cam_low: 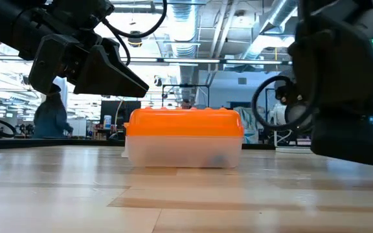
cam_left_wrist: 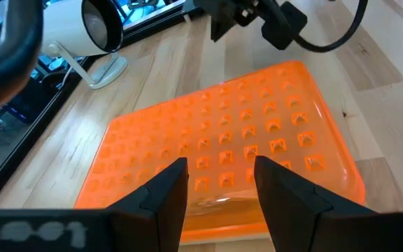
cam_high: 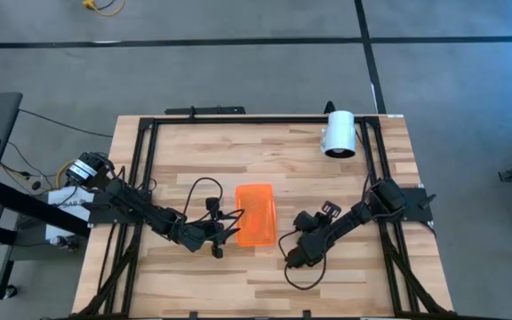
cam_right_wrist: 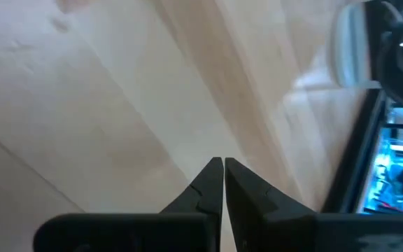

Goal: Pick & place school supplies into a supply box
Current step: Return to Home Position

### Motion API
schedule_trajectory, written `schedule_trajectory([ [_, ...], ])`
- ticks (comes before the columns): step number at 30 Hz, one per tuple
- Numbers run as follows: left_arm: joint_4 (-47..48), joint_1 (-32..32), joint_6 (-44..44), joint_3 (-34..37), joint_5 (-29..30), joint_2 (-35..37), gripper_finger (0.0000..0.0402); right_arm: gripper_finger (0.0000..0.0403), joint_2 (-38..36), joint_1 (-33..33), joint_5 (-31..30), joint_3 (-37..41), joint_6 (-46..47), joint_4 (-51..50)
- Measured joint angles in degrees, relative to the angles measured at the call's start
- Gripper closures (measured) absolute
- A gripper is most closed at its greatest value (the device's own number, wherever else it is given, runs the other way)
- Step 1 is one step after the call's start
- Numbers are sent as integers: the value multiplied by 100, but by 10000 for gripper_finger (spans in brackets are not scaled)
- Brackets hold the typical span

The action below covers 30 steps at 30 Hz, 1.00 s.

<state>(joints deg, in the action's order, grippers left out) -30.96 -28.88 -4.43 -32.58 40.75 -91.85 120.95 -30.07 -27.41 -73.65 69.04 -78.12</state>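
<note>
Open lab hall with a grey floor. Behind the bench are ceiling ducts, strip lights and a person (cam_low: 49, 113) in a blue top, far back.

Pale butcher-block counter (cam_high: 203, 151), bordered by a black rail frame (cam_high: 265, 119).

Supply box (cam_high: 256, 215): lies about mid-counter, between the two arms. The ridged orange lid (cam_left_wrist: 222, 133) is seated on the clear lower tray (cam_low: 183, 154), flat and level in the low view. The contents are only a grey smudge through the wall, so the items cannot be made out. No loose supplies are seen on the wood.

Left hand (cam_high: 220, 235): just beside the box's left long edge in the high view. In the low view it is raised off the counter, above and to the side of the lid (cam_low: 99, 65). Its fingers (cam_left_wrist: 166, 192) stand apart with nothing gripped, and the orange lid shows through the gap between them. They do not touch the lid.

Right hand (cam_high: 293, 256): on the box's other side, near it but apart. Its fingers are pressed together tip to tip (cam_right_wrist: 222, 166), holding nothing, with only bare wood past them.

White cylinder (cam_high: 339, 133): at the far right corner of the counter, well apart from the box. The left wrist view shows it mounted on a small foot (cam_left_wrist: 103, 24).

Dark cables loop off both arms over the counter.
</note>
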Motion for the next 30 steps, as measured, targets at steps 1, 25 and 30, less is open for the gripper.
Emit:
schedule_trajectory([
  [1,0,0,0,0,0,0,244,392,-2,-36,-16,0,91,-71],
  [25,-3771,-459,-4127,-2,1292,7,244,392,-1728,-1716,-5603,-462,-1092,404],
  [30,-4910,-371,-4440,-12,1161,7,244,392,-1816,-1733,-5671,-622,-1484,384],
])
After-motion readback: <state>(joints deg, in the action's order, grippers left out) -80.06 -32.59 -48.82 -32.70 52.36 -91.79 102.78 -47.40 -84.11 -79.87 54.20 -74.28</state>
